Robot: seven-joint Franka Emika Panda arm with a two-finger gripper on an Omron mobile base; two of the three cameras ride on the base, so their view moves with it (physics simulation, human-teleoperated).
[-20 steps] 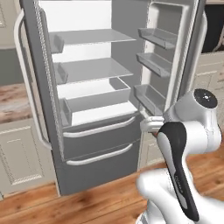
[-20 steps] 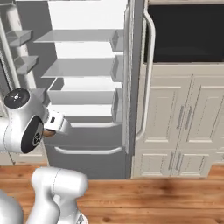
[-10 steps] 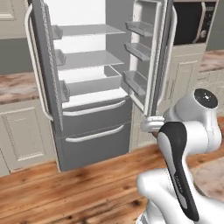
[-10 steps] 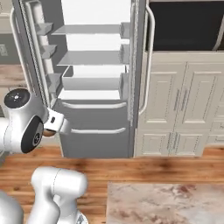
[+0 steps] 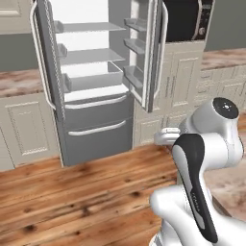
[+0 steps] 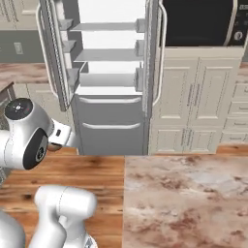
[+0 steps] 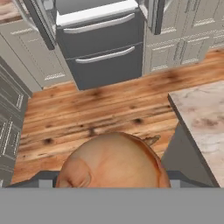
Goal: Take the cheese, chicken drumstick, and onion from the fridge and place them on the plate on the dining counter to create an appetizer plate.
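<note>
tan onion in end effector

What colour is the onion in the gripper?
Tan-brown, seen best in the hand view: onion.

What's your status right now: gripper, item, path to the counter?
Gripper closed around the onion, held. Fridge doors open, shelves look bare. Dining counter at right; wood floor between, nothing in the way.

floor: bare wood across the hand view's middle; open passage
fridge: both doors swung wide, upper left of left base view
surface: marbled corner fills lower right of right base view
</note>
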